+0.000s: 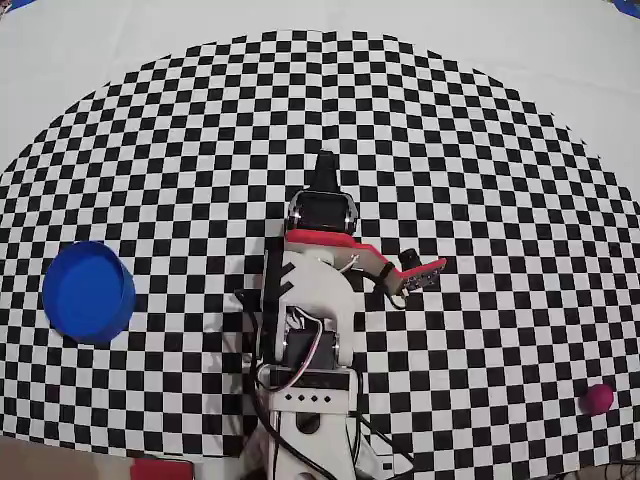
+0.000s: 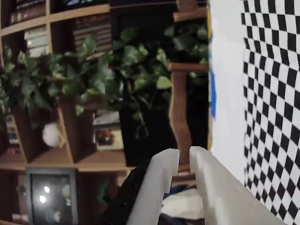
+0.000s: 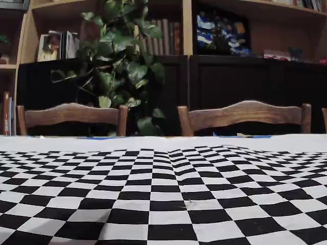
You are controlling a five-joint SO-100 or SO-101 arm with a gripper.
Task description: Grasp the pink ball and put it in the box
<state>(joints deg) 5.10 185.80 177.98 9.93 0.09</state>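
Only the overhead view shows both task things: the pink ball (image 1: 597, 399) sits low at the right edge of the checkered mat (image 1: 200, 150), and the box (image 1: 88, 291) — round, bright blue — stands far across at the left, well apart from it, with the arm (image 1: 310, 320) folded between them near the bottom centre. The gripper (image 1: 324, 170) points up the frame there, seen edge-on, so its opening cannot be read from above. The wrist view, lying on its side, settles that: the two white fingers (image 2: 159, 185) of the gripper (image 2: 183, 157) stand close together with only a narrow slit between them, holding nothing, and aimed out over the room rather than down at the mat. Neither ball nor box appears in that view, nor in the fixed view, which looks low across the mat (image 3: 163, 194) from table height. That low camera shows two wooden chairs (image 3: 245, 115) behind the table edge, a leafy plant (image 3: 122, 66), and dark shelving with books (image 3: 51, 46) — the same plant (image 2: 93, 70) and shelves fill the wrist view. A red object (image 1: 160, 468) peeks in at the bottom edge overhead
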